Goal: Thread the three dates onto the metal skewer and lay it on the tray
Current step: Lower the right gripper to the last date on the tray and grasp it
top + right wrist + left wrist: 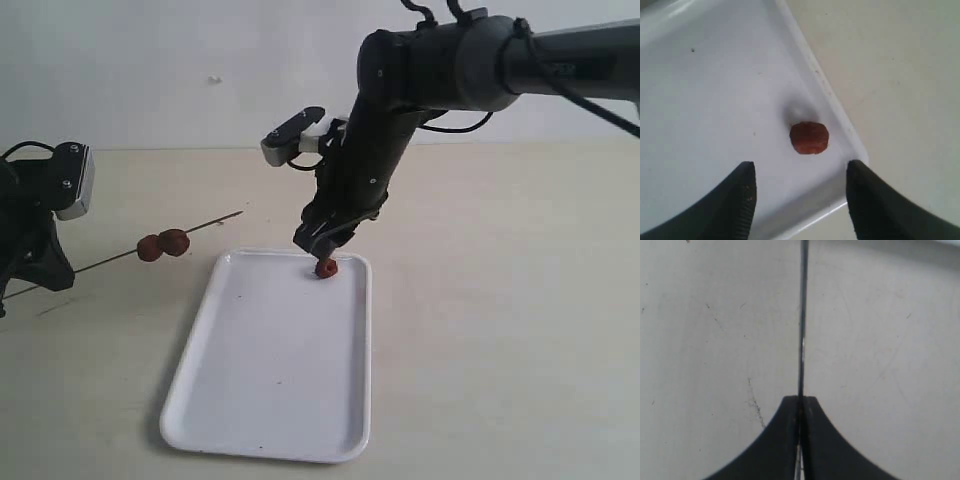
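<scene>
Right gripper (pixel 322 247), jaws apart, hangs directly over a single date (pixel 326 267) that lies on the white tray (pixel 260 380), near its far right corner and just inside the rim. In the right wrist view this date (pixel 809 138) appears just beyond the two black fingertips (pixel 742 192), in line with the gap between them and touching neither. Left gripper (pixel 800 404), at the left edge of the exterior view, has its jaws pressed together on the metal skewer (pixel 205 226). From the grip the skewer runs out towards the tray, tilted slightly upward, and its tip reaches just past the tray's far left corner. Two dates (pixel 162 245) are threaded on the skewer side by side, touching each other, roughly midway along its visible length and clear of the tray. The tray rests flat on the pale table (pixel 500 300), with its long sides running away from the camera.
</scene>
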### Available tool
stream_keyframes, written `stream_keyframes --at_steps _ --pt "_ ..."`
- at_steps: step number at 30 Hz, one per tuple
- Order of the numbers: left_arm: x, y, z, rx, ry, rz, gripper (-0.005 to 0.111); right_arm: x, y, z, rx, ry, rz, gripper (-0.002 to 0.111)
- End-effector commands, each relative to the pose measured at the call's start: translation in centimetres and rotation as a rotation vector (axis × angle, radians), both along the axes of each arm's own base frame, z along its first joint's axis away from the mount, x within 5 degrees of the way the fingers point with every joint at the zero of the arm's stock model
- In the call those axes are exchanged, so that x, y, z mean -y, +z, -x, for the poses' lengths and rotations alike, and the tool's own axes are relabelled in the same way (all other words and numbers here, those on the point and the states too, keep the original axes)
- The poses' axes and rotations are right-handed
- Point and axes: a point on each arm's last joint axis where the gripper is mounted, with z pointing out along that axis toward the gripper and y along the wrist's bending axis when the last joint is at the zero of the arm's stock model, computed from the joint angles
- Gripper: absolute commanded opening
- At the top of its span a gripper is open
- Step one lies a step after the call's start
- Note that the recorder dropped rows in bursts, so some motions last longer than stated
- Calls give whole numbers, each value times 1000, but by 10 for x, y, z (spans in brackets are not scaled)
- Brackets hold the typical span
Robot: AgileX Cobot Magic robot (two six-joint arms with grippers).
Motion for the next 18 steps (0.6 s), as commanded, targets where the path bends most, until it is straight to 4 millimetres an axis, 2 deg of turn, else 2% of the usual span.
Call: stream_keyframes --at_steps 1,13,18 --pt "-1 4 1 5 16 11 0 -4 -9 -12 -48 -21 27 52" --pt "-1 4 0 10 17 11 0 -5 -33 -25 -59 -10 116 52" --pt "-1 4 0 13 18 10 0 -15 -35 -26 -22 2 99 52"
